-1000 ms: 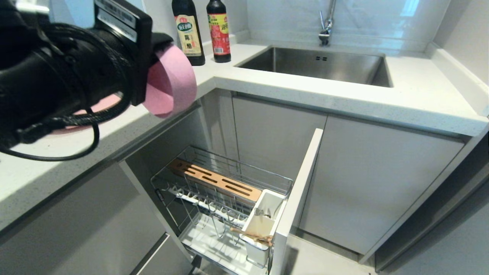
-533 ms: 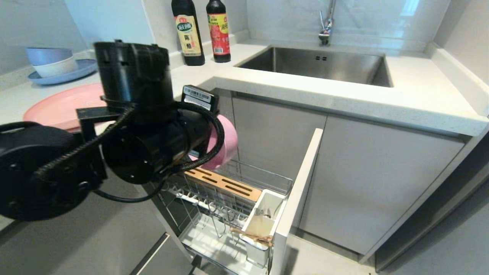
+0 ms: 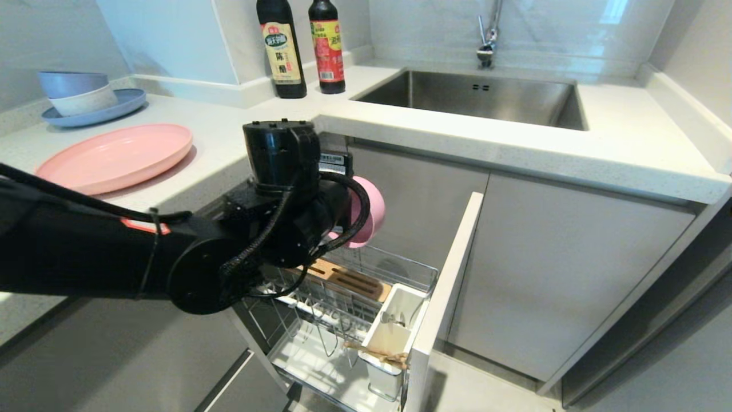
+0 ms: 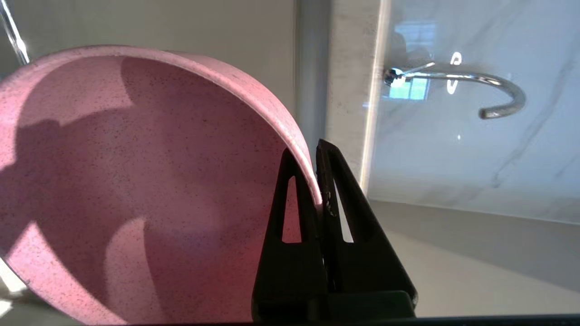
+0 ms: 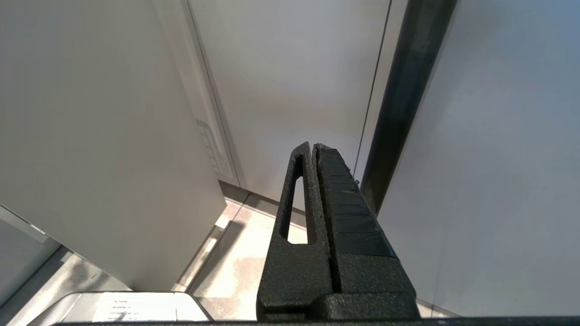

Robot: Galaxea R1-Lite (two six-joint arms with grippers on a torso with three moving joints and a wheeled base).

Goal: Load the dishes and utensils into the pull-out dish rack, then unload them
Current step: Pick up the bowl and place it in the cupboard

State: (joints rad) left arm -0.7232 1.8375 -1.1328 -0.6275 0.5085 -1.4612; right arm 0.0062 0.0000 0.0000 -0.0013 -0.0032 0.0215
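Observation:
My left gripper (image 4: 312, 151) is shut on the rim of the small pink bowl (image 4: 136, 181), one finger inside and one outside. In the head view the bowl (image 3: 369, 209) hangs tipped on its side in front of the counter edge, above the back of the pull-out dish rack (image 3: 400, 268). The pink plate (image 3: 114, 154) lies on the counter to the left. The chopsticks (image 3: 377, 353) rest across the rack's white utensil cup (image 3: 394, 335), and the spoon (image 3: 394, 316) stands inside it. My right gripper (image 5: 312, 147) is shut on nothing, parked low by the cabinet doors.
A blue plate with stacked bowls (image 3: 86, 97) sits at the counter's far left. Two dark bottles (image 3: 300, 46) stand in the corner beside the sink (image 3: 474, 97) and tap (image 3: 489, 40). The rack's grey cabinet front (image 3: 446, 286) juts out to the right of the basket.
My left arm has swung down and to the right, off the counter to above the back of the rack, with the pink bowl still in its grip. The plate now shows in full.

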